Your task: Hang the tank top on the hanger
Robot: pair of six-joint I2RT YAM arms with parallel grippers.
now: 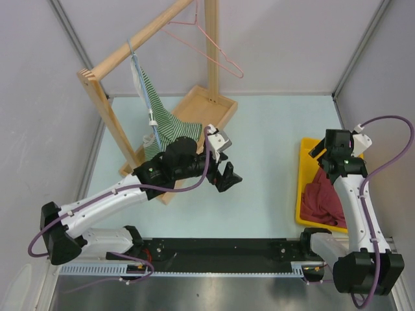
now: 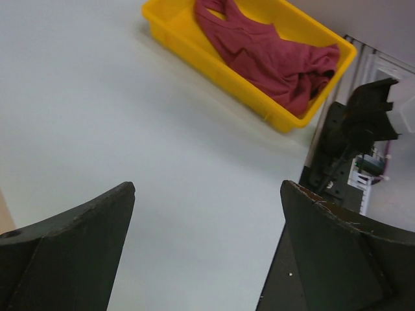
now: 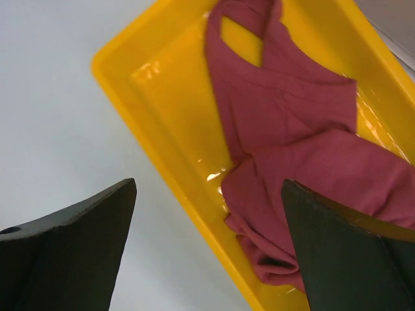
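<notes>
Pale tabletop (image 1: 272, 129), with a yellow tray (image 1: 302, 188) at its right edge. The tank top (image 1: 327, 201) lies crumpled in the tray. The right gripper (image 1: 327, 150) hangs above it, wide and empty. Pinching one shoulder strap seems wisest. The hanger (image 1: 219, 46) hangs on a wooden rail (image 1: 142, 35), well apart.

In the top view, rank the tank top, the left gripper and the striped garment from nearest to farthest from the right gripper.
1. The tank top, in the yellow tray just beneath the right gripper, at the table's right side.
2. The left gripper, open over mid-table, off to the left.
3. The striped garment, hanging on the wooden rack at the far left.
</notes>
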